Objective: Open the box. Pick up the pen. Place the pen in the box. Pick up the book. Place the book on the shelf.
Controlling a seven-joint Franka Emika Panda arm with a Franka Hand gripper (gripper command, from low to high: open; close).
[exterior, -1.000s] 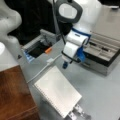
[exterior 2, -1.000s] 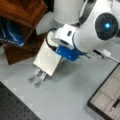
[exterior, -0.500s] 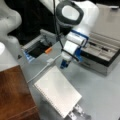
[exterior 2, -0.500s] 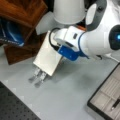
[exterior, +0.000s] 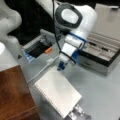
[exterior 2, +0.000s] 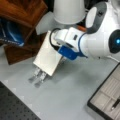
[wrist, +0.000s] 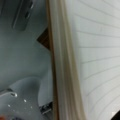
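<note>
Surface: a pale grey tabletop (exterior: 100, 87) is seen in both front views; a dark perforated mat (exterior 2: 15, 107) lies at a front view's bottom left.
Room: a white rounded base (exterior 2: 68, 11) stands at a front view's top, a dark background behind it.
Shelf: the reddish-brown shelf (exterior: 13, 95) is set at a front view's bottom left, its glossy top bare.
Box: the box (exterior: 105, 56) is shown open at a front view's right, lid raised; pale compartments (exterior 2: 107, 97) are visible.
Pen: the pen (exterior 2: 115, 103) is seen lying in a compartment of the box.
Book: the book (exterior: 57, 91) is propped tilted on a silver metal stand (exterior: 77, 113), beside the shelf.
Gripper: the gripper (exterior: 60, 66) is held at the book's upper edge; its opening and any grasp cannot be told. Ruled pages (wrist: 97, 62) fill the right half of the wrist view.
</note>
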